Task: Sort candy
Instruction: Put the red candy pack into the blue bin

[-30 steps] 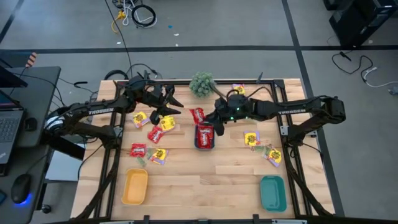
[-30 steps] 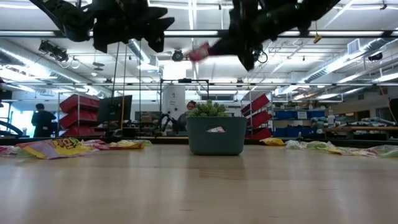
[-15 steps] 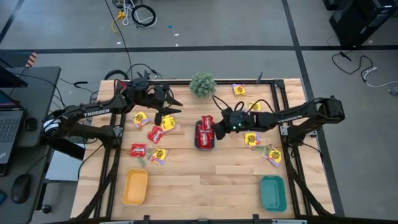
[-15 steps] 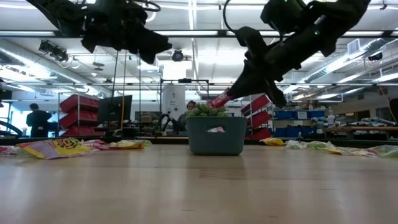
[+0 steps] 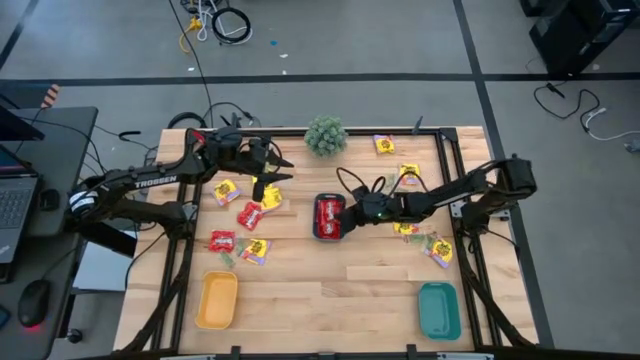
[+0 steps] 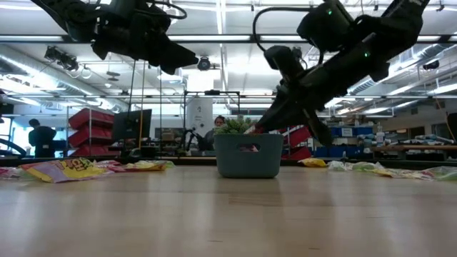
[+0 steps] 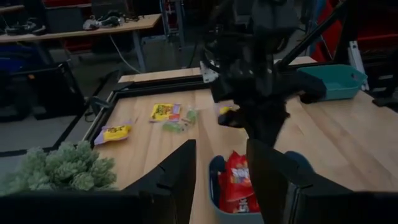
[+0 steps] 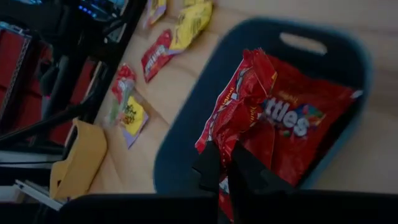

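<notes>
Your right gripper (image 8: 225, 169) is pinched shut on the crinkled edge of a red candy packet (image 8: 239, 102), holding it just over the dark bin (image 5: 329, 216) in the middle of the table, with another red packet (image 8: 298, 124) already lying flat inside right below the fingers. These packets look light and floppy with slick foil wrappers, so I'd guess they slide and fold rather than hold their shape; grabbing a corner or a seam like you're doing seems the safest bet, since a flat pinch in the middle would probably just skate off. Your left gripper (image 5: 268, 168) hangs with its fingers apart and nothing between them, above a yellow packet (image 5: 269, 197), with more red and yellow ones just past it. Beyond your right gripper, a few yellow packets (image 5: 404, 226) sit near the table's far edge. The wooden table (image 5: 330, 290) is smooth and flat, so thin packets will lie tight against it. The room behind is a busy workshop with shelves, and a person (image 6: 41, 135) stands far off.
</notes>
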Tool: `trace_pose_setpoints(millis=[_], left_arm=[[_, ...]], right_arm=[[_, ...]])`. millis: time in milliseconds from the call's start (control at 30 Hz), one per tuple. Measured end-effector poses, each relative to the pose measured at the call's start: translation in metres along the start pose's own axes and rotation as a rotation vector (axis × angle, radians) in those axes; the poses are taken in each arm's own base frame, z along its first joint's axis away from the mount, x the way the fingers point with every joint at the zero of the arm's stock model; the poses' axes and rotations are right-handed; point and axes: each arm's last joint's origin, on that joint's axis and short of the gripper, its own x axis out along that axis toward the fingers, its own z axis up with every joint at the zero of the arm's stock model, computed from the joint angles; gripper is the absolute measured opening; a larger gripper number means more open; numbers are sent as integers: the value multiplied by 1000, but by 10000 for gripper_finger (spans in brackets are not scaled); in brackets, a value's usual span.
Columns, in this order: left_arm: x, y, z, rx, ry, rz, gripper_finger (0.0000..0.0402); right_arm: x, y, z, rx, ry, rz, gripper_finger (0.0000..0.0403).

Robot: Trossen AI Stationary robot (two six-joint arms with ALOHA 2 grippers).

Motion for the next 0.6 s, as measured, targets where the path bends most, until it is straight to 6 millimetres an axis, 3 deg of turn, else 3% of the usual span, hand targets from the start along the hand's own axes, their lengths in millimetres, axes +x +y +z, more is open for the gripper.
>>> trace_pose_setpoints(millis=[267,600], left_arm=[[0,0,-3,-15,24,0,145],[0,-1,-6,-33,59,12,145]], right_arm=[[10,-8,-2,14,16,-14,25],[5,-7,5,-38,16,-21,164]])
